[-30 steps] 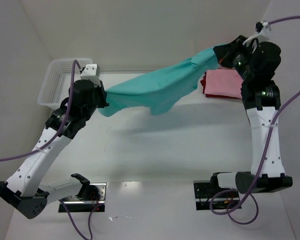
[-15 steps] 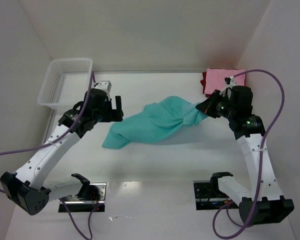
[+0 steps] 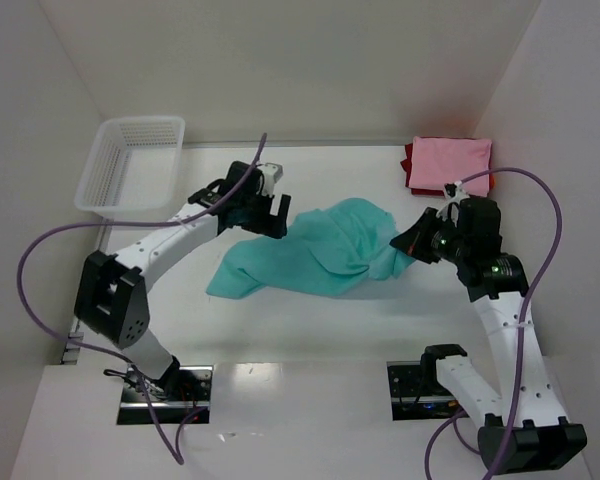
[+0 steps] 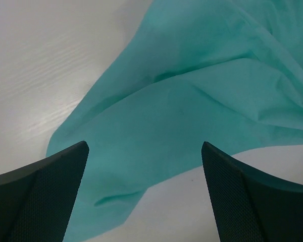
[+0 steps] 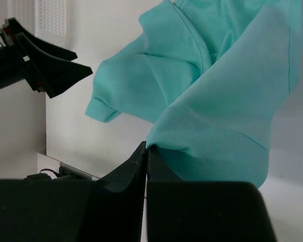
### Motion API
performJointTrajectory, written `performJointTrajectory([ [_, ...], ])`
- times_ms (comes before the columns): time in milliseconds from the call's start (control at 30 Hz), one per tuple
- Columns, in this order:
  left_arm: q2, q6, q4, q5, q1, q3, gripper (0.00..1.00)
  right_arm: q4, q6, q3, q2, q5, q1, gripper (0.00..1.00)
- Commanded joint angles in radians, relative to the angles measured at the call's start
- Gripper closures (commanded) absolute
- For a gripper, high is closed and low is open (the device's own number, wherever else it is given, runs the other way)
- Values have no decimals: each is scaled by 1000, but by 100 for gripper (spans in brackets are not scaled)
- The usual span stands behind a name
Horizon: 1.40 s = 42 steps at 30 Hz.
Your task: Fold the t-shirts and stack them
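The teal-green t-shirt (image 3: 320, 255) lies crumpled in the middle of the table. My right gripper (image 3: 408, 243) is shut on its right edge, and the right wrist view shows the mesh cloth (image 5: 227, 91) pinched where the jaws meet (image 5: 147, 148). My left gripper (image 3: 265, 222) hovers open over the shirt's upper left part. Its two fingers (image 4: 40, 196) stand wide apart with only cloth (image 4: 192, 101) and table beneath. A folded pink t-shirt (image 3: 450, 165) rests on a red one (image 3: 407, 173) at the back right.
A white mesh basket (image 3: 130, 160) stands at the back left, also in the right wrist view (image 5: 45, 15). White walls close in the table on three sides. Purple cables loop off both arms.
My left gripper opened and let go of the teal shirt, then moved right toward the table's middle. The shirt dropped from stretched in the air to the table. The right gripper came down with its edge.
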<state>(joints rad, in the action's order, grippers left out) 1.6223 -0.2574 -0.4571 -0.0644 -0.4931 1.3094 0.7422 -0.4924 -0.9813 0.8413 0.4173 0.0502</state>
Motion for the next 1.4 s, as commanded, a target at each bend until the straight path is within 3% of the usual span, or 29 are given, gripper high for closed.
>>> performJointTrajectory([
  [0,143,158,101,-126,-42,151,0,17,-15,36,-40,-26,10,99],
  [500,580,191,182,-114,-45,533,0,-10,-66,85,-74,-37,10,99],
  [933,708,182,150,-212,-54,614,2,-20,-66,85,-54,-55,10,99],
  [1033,711,173,150,-224,-54,614,11,-20,-66,85,-54,-55,10,99],
  [1167,700,160,152,-224,-54,613,34,-29,-66,95,-44,-55,10,99],
  [1233,682,142,172,-224,-54,594,52,-29,-59,95,-36,-55,10,99],
  [1300,675,139,180,-224,-54,586,62,-38,-57,95,-36,-55,10,99],
  [1367,669,135,186,-224,-54,580,83,-38,-57,95,-36,-55,10,99],
])
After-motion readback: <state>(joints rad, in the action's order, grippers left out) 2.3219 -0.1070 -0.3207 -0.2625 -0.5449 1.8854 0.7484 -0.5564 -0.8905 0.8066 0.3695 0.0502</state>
